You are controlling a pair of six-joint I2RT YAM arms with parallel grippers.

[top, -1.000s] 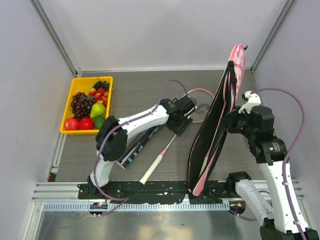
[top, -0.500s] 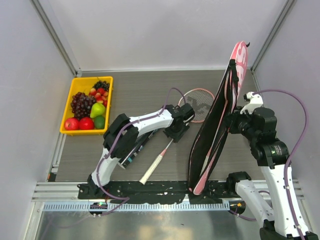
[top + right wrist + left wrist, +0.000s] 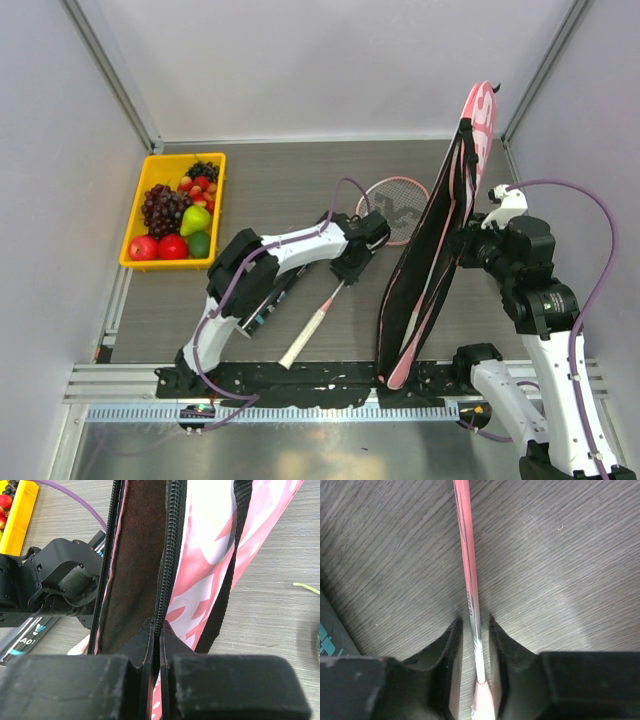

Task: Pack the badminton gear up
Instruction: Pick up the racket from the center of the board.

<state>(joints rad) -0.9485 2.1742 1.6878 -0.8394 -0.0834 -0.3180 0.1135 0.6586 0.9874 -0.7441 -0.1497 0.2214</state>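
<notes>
A pink-framed racket (image 3: pixel 395 208) lies flat mid-table, its white handle (image 3: pixel 305 340) pointing toward the near edge. My left gripper (image 3: pixel 352 268) is down over its shaft (image 3: pixel 470 575). The jaws straddle the shaft with a small gap on each side, so my left gripper (image 3: pixel 474 625) is open. The pink bag (image 3: pixel 430 250) stands on edge, unzipped, with its dark lining showing. My right gripper (image 3: pixel 156 625) is shut on the bag's zipper edge (image 3: pixel 167 555). The dark tube (image 3: pixel 275 295) lies under the left arm. The shuttlecock and a second racket are out of view.
A yellow tray (image 3: pixel 133 235) of fruit sits at the far left. Something green (image 3: pixel 317 642) shows at the right edge of the right wrist view. White walls close in the table on three sides.
My left gripper has moved toward the near edge along the racket and settled over its shaft. The right arm and the bag have hardly moved.
</notes>
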